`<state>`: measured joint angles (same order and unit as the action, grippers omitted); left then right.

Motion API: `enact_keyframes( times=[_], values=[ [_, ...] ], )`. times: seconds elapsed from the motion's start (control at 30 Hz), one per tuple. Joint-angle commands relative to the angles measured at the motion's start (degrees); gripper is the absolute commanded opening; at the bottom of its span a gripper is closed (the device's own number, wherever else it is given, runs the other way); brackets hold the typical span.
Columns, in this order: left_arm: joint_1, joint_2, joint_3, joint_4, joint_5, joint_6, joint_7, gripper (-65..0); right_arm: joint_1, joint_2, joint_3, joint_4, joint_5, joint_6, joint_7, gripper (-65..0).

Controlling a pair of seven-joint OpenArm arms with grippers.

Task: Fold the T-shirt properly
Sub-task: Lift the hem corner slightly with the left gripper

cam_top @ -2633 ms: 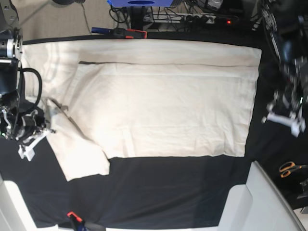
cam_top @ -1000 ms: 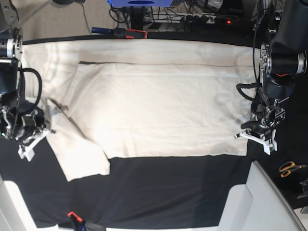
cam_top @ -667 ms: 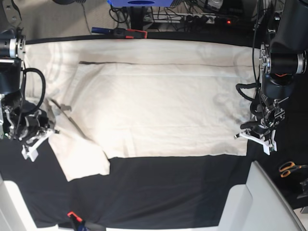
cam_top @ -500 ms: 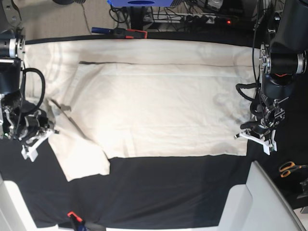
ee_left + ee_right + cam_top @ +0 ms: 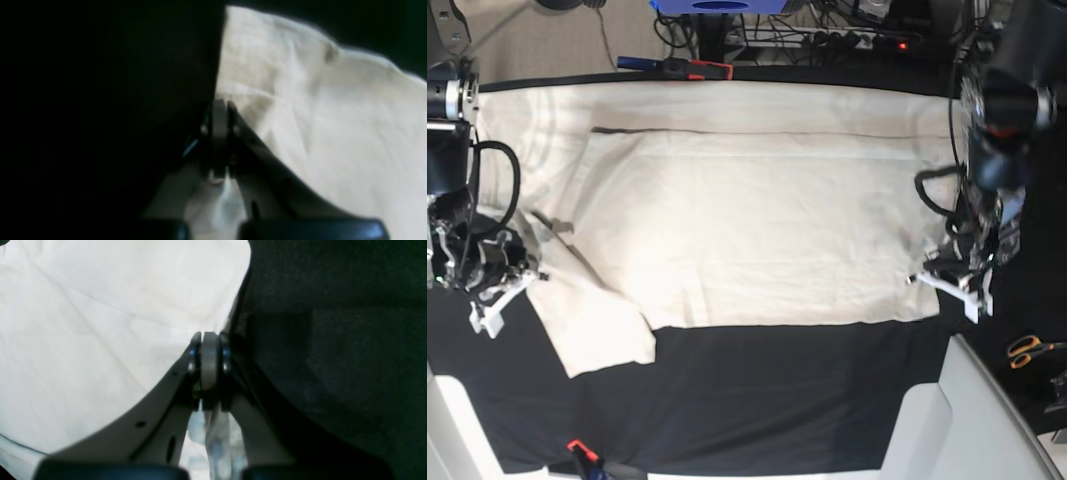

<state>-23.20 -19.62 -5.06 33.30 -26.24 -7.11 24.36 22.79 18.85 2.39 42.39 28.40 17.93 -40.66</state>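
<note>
Both jaws together: left gripper (image 5: 220,105) pinching the creased cream T-shirt (image 5: 767,230) hem edge, right gripper (image 5: 209,336) at the sleeve edge, matte black tablecloth (image 5: 757,400) beside each.

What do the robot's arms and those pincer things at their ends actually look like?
Both arms are black, chunky and cylindrical, with silver joint rings and looping black cables. The left gripper and right gripper carry dark, narrow jaws tapering to the tips, seen close up in the wrist views.

Cream T-shirt (image 5: 757,225), flat, partly folded
</note>
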Motion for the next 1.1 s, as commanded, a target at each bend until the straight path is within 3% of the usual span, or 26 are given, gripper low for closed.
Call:
enact_keyframes(
  times=[0.0,0.1,0.33,0.43,0.5,0.8,0.93,1.07],
  values=[
    [0.8,-0.8,-2.3,2.6,1.1,0.7,4.0,-65.0,1.4,1.0,0.3,0.9,0.6,0.3,0.7,-64.8],
    [3.6,-0.8,-6.1,7.7,1.1,0.8,7.0,-65.0,1.4,0.9,0.3,0.9,0.6,0.3,0.9,-64.8],
    [10.2,-1.2,-7.2,18.5,1.1,1.2,10.8,-65.0,1.4,0.8,0.0,1.0,0.6,0.3,0.8,-64.8],
    [13.1,-1.2,-7.2,23.3,1.1,5.5,11.3,-65.0,1.4,0.8,0.0,1.0,0.6,0.3,0.8,-64.8],
    [13.7,-1.2,-7.2,23.7,1.1,7.8,11.1,-65.0,1.3,0.8,0.0,1.0,0.6,0.3,0.7,-64.8],
    [13.5,-1.3,-7.2,24.5,0.7,7.9,11.4,-65.0,0.6,0.7,-0.1,1.0,0.6,0.3,0.6,-64.8],
    [14.1,-1.3,-10.3,28.9,0.6,7.9,11.4,-46.1,0.6,0.7,-0.1,1.0,0.6,0.3,0.6,-64.8],
    [12.9,-1.2,-12.7,29.8,1.1,7.9,11.1,-39.2,0.6,0.7,-0.1,1.0,0.6,0.3,0.6,-64.8]
  ],
)
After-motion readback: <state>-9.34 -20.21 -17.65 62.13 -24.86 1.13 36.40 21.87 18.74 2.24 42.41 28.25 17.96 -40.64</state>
